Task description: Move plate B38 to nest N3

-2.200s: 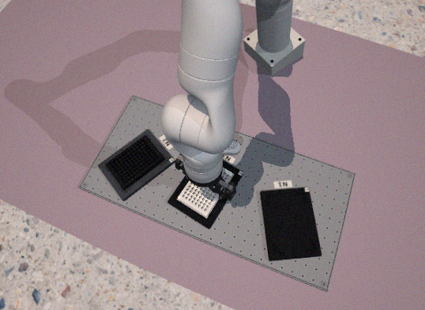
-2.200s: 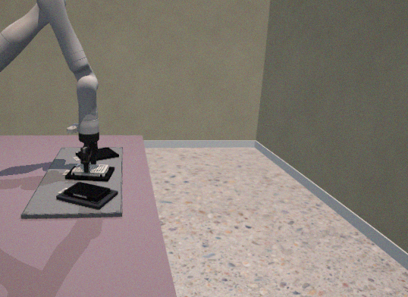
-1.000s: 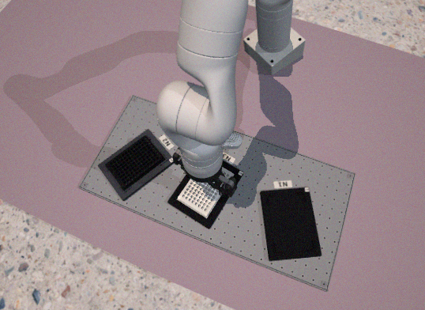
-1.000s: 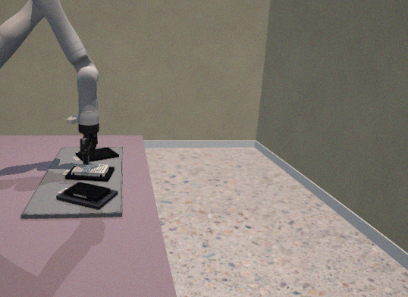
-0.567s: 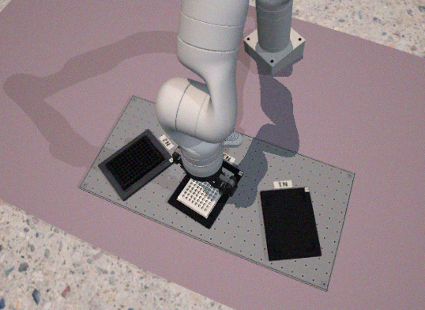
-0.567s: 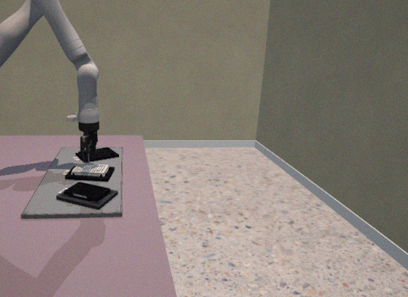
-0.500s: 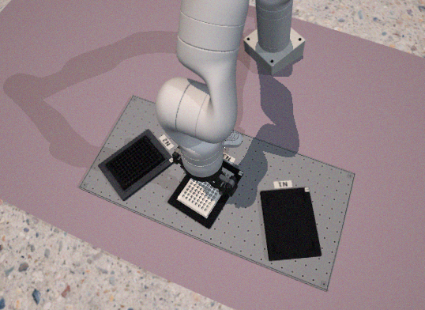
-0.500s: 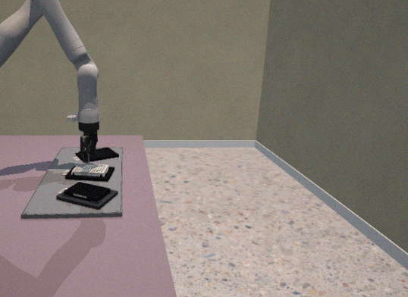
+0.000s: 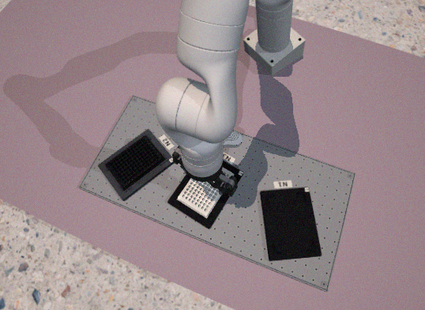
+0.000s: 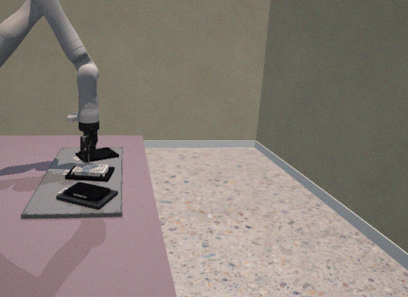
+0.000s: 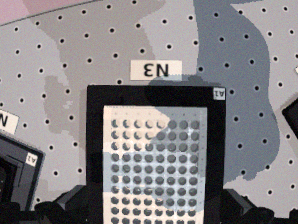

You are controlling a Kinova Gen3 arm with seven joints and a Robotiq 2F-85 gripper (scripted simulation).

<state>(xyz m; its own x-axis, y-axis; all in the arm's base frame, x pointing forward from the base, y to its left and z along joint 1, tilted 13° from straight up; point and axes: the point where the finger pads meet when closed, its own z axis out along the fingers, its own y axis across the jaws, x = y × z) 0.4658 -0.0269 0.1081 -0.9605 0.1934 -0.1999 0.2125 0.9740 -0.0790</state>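
Observation:
The white well plate B38 point(image 9: 198, 196) lies flat in the black landing nest N3 point(image 9: 189, 210), in the middle of the grey baseplate. In the wrist view the plate point(image 11: 154, 169) sits square inside the nest frame, below the N3 label point(image 11: 154, 70). A small A1 mark point(image 11: 218, 94) is at the nest's far right corner. My gripper point(image 9: 207, 178) is open and empty, a little above the plate. Its fingers stand clear on either side. It also shows in the exterior view point(image 10: 86, 155). Nest N1 point(image 9: 290, 224) is an empty black pad.
The black plate B83 point(image 9: 136, 162) sits on nest N2 at the left end of the baseplate point(image 9: 245, 228), also seen nearest in the exterior view point(image 10: 86, 192). The arm's base point(image 9: 274, 50) stands behind the baseplate. The table edge runs along the right point(image 10: 152, 203).

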